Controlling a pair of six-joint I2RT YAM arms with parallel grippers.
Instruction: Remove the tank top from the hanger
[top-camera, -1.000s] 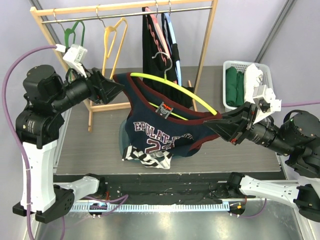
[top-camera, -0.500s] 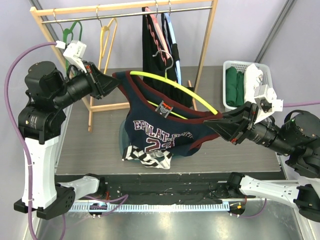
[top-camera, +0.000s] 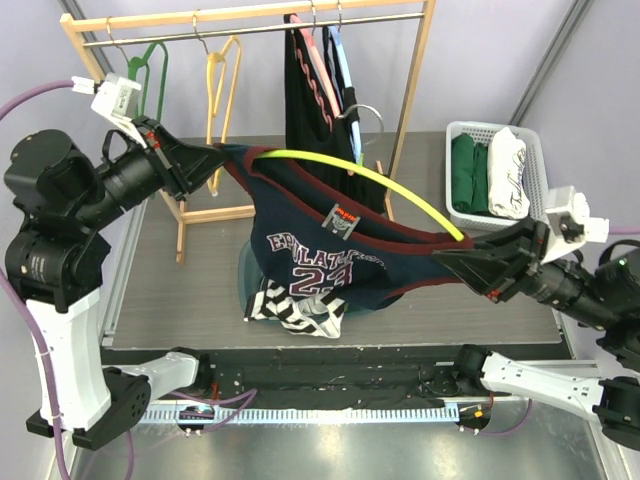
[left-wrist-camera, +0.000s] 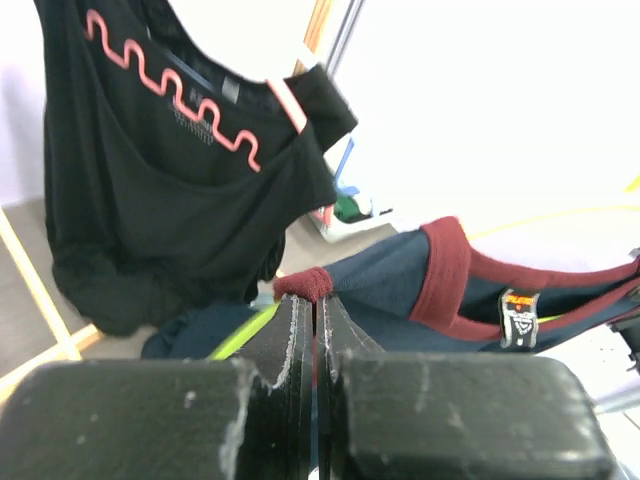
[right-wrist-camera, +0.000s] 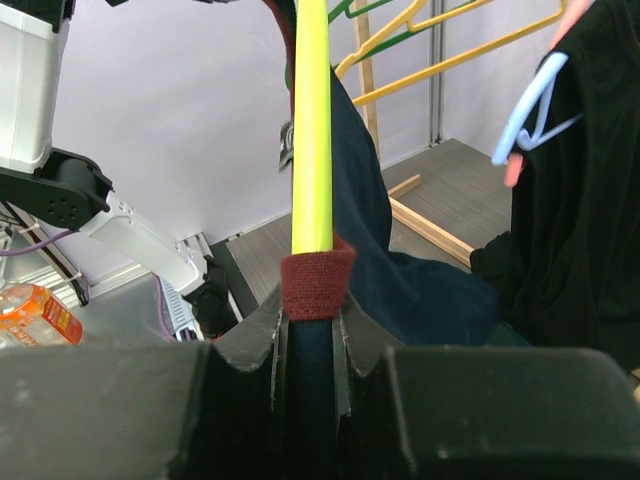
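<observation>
A navy tank top (top-camera: 320, 250) with maroon trim and white lettering hangs stretched between both arms on a neon yellow hanger (top-camera: 370, 178). My left gripper (top-camera: 218, 160) is shut on the maroon strap edge at the top's upper left. In the left wrist view the fingers (left-wrist-camera: 315, 300) pinch that trim, with the tank top (left-wrist-camera: 400, 280) beyond and the hanger (left-wrist-camera: 245, 325) just left. My right gripper (top-camera: 447, 256) is shut on the hanger's lower right end. The right wrist view shows the hanger (right-wrist-camera: 311, 130) rising from my gripper (right-wrist-camera: 312, 320), the tank top's (right-wrist-camera: 360, 200) strap wrapped round it.
A wooden clothes rack (top-camera: 250, 15) stands behind, carrying a green hanger (top-camera: 150, 60), a yellow hanger (top-camera: 225, 70) and a black garment (top-camera: 310, 90). A white basket (top-camera: 460, 130) of folded clothes sits at the right. A checked cloth (top-camera: 300, 312) lies under the tank top.
My left gripper closed on the strap edge and drew up and left. My right gripper moved right with the hanger end, stretching the tank top wider.
</observation>
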